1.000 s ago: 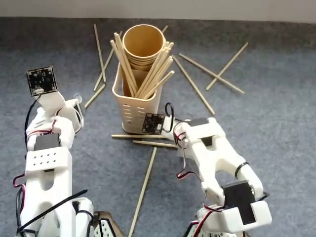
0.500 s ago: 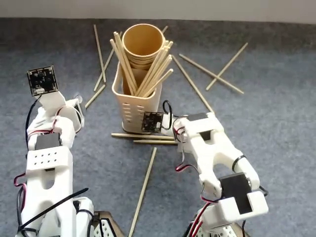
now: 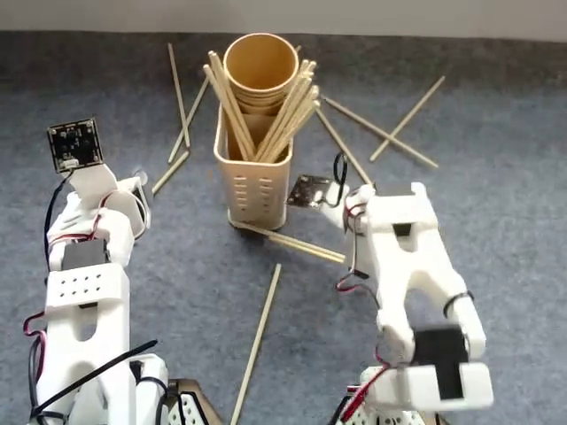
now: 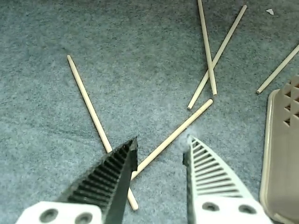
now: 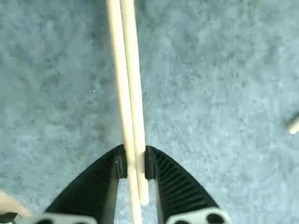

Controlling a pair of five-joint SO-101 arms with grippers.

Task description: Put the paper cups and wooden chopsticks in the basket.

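Note:
The beige basket point(image 3: 255, 181) stands upright in the middle of the high view. It holds stacked paper cups point(image 3: 260, 64) and several wooden chopsticks point(image 3: 288, 119). My right gripper point(image 5: 133, 164) is shut on a pair of chopsticks point(image 5: 126, 79); in the high view this pair point(image 3: 292, 241) slants from the basket's foot toward the right arm. To the left of the basket, my left gripper point(image 4: 159, 149) is open well above the carpet. A loose chopstick point(image 4: 174, 136) lies below its fingers, and the basket's rim point(image 4: 280, 154) shows close by.
More loose chopsticks lie on the grey carpet: one in front of the basket point(image 3: 257, 341), some behind it at left point(image 3: 177, 84), others at right point(image 3: 381, 133). Two further ones lie near the left gripper point(image 4: 88, 102) point(image 4: 208, 46).
The right arm has swung to the right with the pair of chopsticks, which now slants instead of lying level. The basket has shifted slightly to the right. The left arm has not moved.

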